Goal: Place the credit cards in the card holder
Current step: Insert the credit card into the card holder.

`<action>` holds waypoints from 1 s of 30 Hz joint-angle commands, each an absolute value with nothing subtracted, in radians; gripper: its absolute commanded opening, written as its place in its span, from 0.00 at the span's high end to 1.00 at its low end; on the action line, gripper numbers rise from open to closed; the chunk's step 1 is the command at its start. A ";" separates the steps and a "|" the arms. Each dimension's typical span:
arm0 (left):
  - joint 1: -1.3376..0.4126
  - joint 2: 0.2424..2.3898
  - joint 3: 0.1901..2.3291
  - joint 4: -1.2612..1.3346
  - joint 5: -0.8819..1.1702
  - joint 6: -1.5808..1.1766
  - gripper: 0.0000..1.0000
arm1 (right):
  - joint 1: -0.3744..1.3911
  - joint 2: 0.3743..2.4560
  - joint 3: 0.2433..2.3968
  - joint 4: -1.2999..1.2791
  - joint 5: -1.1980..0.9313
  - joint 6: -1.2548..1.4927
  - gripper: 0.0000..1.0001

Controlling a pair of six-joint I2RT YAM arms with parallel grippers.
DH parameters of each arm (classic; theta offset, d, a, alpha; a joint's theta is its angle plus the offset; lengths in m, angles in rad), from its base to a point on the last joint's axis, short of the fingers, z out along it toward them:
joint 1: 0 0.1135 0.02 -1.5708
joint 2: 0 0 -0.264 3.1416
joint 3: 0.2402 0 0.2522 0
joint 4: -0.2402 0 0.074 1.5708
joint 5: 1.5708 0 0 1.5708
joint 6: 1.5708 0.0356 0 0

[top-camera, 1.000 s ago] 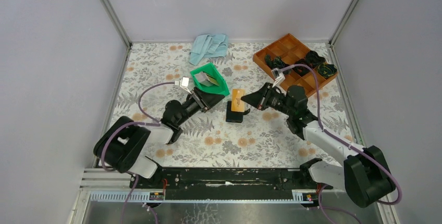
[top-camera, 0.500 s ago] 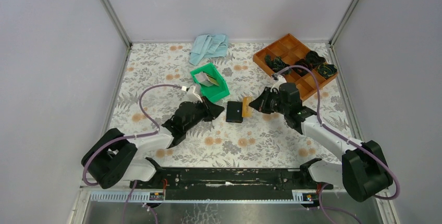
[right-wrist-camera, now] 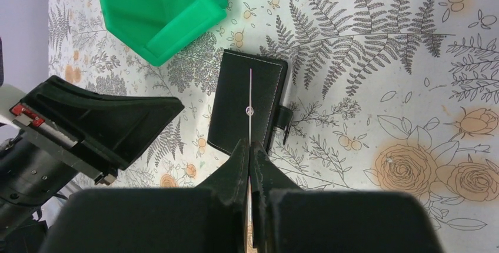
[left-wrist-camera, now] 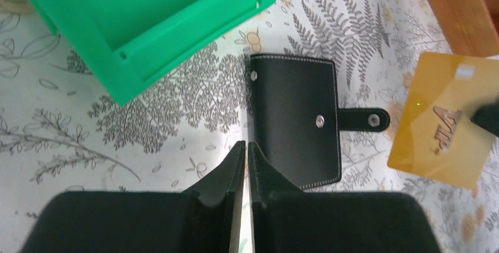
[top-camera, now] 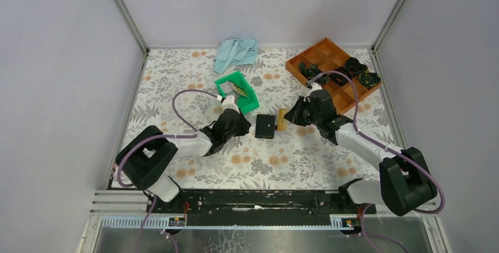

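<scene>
The holder [top-camera: 265, 126] lies folded flat at mid-table, its tab loose to the right. Our right gripper [right-wrist-camera: 250, 147] is clamped on a gold card [left-wrist-camera: 444, 123], held on edge just right of the holder, likely so it can slide into a slot once the cover lifts. Our left gripper [left-wrist-camera: 246, 147] sits at the holder's left edge, fingers nearly together with nothing seen between them, probably to catch or pin the cover. A tan card [top-camera: 237, 90] leans in the bin [left-wrist-camera: 176, 41], just behind and to the left of the holder.
</scene>
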State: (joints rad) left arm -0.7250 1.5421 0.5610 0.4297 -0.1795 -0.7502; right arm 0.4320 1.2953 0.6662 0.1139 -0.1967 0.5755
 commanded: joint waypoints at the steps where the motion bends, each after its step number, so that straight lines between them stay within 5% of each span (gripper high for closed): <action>1: -0.729 1.614 0.657 0.381 -0.263 -0.696 0.89 | 0.442 1.311 0.727 0.118 -0.167 0.552 1.00; 30: -0.760 1.755 0.661 0.422 -0.199 -0.755 0.93 | 0.450 1.483 0.704 0.201 -0.174 0.569 1.00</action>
